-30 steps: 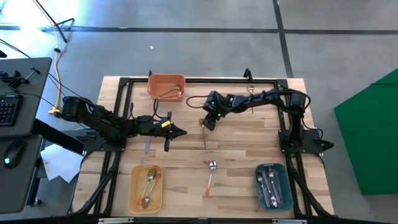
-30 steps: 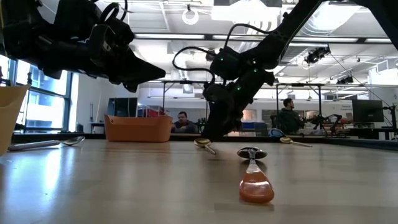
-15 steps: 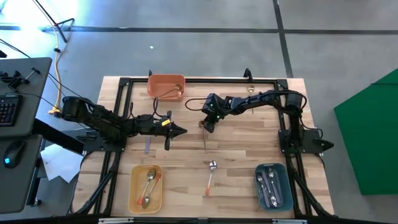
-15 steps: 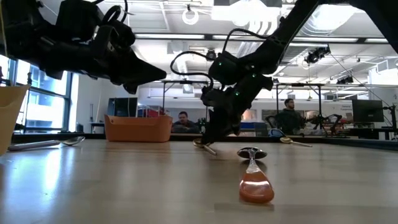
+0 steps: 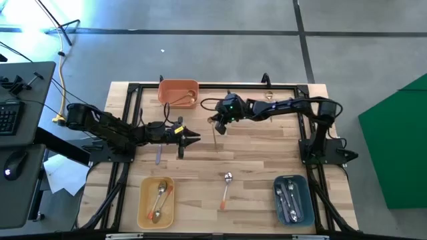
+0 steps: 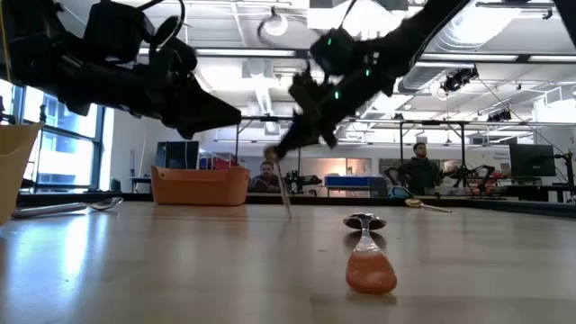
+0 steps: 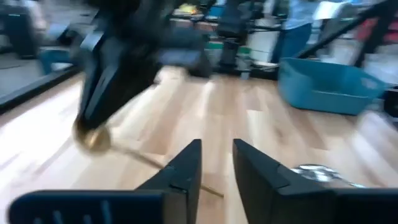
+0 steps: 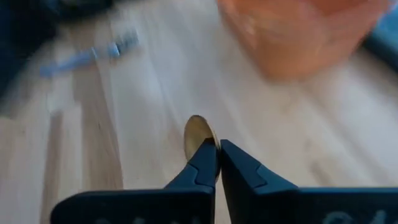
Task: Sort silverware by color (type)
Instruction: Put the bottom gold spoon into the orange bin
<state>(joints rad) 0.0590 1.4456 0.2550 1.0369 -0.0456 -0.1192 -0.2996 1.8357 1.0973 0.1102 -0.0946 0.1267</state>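
High view: right gripper [image 5: 217, 125] is seen near the red bin [image 5: 178, 93], clamped on a gold spoon [image 5: 217, 131]. Left gripper [image 5: 193, 139] is held over mid-table, w/ a purple-handled spoon [image 5: 159, 155] lying beside that arm. An orange-handled spoon [image 5: 225, 189] lies btwn the yellow bin [image 5: 156, 201] and teal bin [image 5: 293, 199].

Low view: the gold spoon [image 6: 283, 191] is hung clear of the table [image 6: 180, 261].

Left wrist view: fingers [image 7: 180, 171] are parted a little, nothing btwn them.

Right wrist view: the spoon's bowl [image 8: 198, 140] is pinched at the fingertips.
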